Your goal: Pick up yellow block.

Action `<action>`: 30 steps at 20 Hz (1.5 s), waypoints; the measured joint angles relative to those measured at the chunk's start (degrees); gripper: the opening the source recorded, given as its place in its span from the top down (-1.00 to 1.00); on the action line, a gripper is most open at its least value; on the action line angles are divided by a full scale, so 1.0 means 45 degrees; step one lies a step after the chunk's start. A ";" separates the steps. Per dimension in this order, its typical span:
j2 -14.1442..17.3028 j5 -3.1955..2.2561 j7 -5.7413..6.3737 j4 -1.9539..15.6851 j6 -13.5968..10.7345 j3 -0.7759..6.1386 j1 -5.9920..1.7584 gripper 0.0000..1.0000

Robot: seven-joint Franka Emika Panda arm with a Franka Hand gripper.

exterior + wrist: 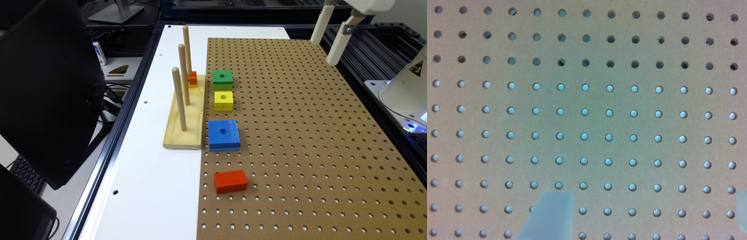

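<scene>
The yellow block (223,100), a small square with a round centre hole, lies on the brown pegboard (300,133) between the green block (223,79) and the larger blue block (224,135). My gripper (323,51) hangs high over the pegboard's far corner at the exterior view's right, well away from the yellow block. In the wrist view the gripper (647,200) is open, its pale fingers (549,217) wide apart over bare pegboard with nothing between them.
A wooden base (185,116) with three upright pegs (179,98) stands just beside the blocks, with a small orange-and-yellow piece (192,79) at its far end. A red block (230,181) lies nearer the front. A black monitor (43,86) stands at the exterior view's left.
</scene>
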 joint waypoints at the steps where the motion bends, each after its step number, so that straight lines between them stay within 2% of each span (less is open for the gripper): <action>1: 0.0000 0.0000 0.0000 0.0000 0.0000 0.0000 -0.0008 -1.00; 18: -0.0018 0.0000 0.0000 0.0024 0.0006 -0.0001 -0.0061 -1.00; 21: -0.0017 0.0000 0.0000 0.0080 0.0020 -0.0001 -0.0075 -1.00; 24: 0.0007 -0.0011 -0.0031 0.0177 0.0057 -0.0002 -0.0193 -1.00; 30: 0.0231 -0.0012 -0.0031 0.0521 0.0114 -0.0002 -0.0258 -1.00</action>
